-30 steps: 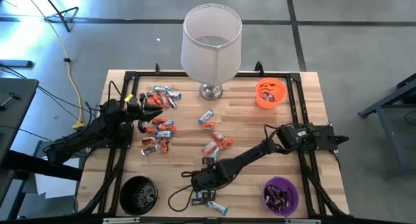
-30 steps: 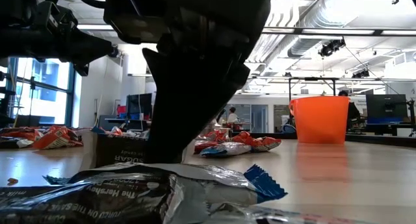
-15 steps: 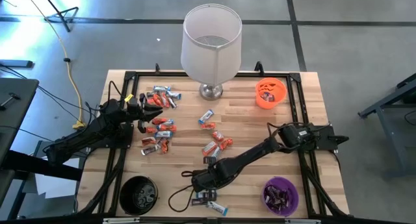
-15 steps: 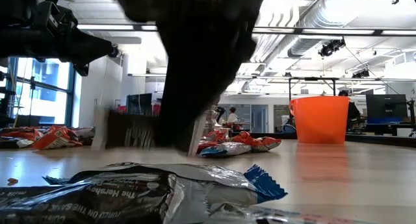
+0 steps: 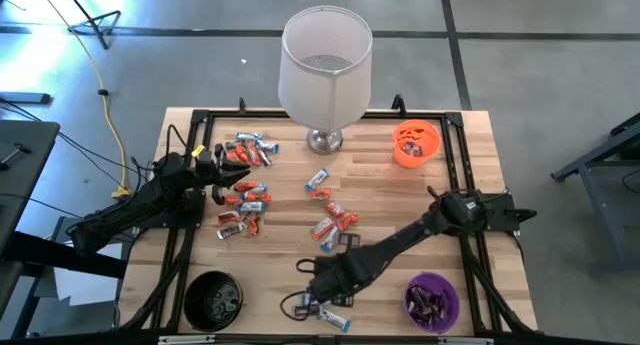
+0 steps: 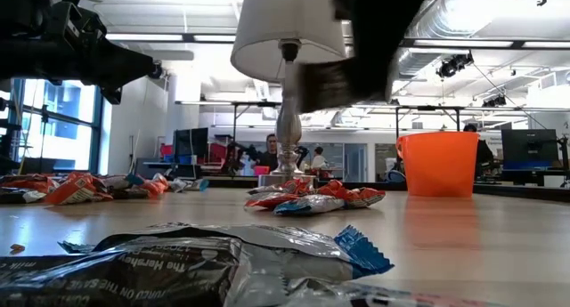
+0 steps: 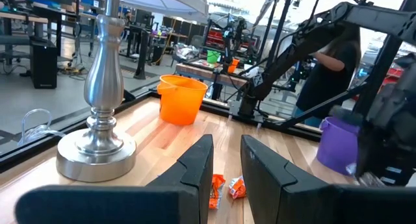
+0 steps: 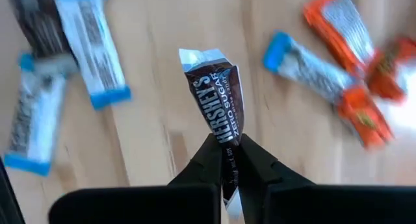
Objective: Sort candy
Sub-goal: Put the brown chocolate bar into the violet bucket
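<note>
Your right tool [image 8: 226,160] is clamped on a dark brown bar [image 8: 217,104], pinched at one end so the bar sticks out past the fingertips, clear of the desk [image 5: 480,135]. From above, that tool [image 5: 318,285] sits at about 6 o'clock on the desk, arm stretched in from the 4 o'clock side, right over a few blue-white bars [image 5: 328,313] near the front edge. The right wrist view also shows blue-white bars [image 8: 91,32] and orange-red ones [image 8: 344,29] flat on the wood below. Your left tool [image 5: 238,175] is at about 9 o'clock, hovering by the left-hand pile of candy [image 5: 245,207]; its fingers [image 7: 198,169] stand slightly apart with nothing visible between them. More candy: a cluster [image 5: 250,150] around 10–11 o'clock, and a loose scatter [image 5: 335,220] near centre. Orange bowl [image 5: 416,143] at 1 o'clock has dark pieces in it, purple bowl [image 5: 432,300] at 5 o'clock holds a heap of dark bars, black bowl [image 5: 214,300] at 7 o'clock. Lamp [image 5: 326,70] stands at 12 o'clock. In the low view a dark brown and silver wrapper with a blue end [image 6: 223,258] fills the foreground.
</note>
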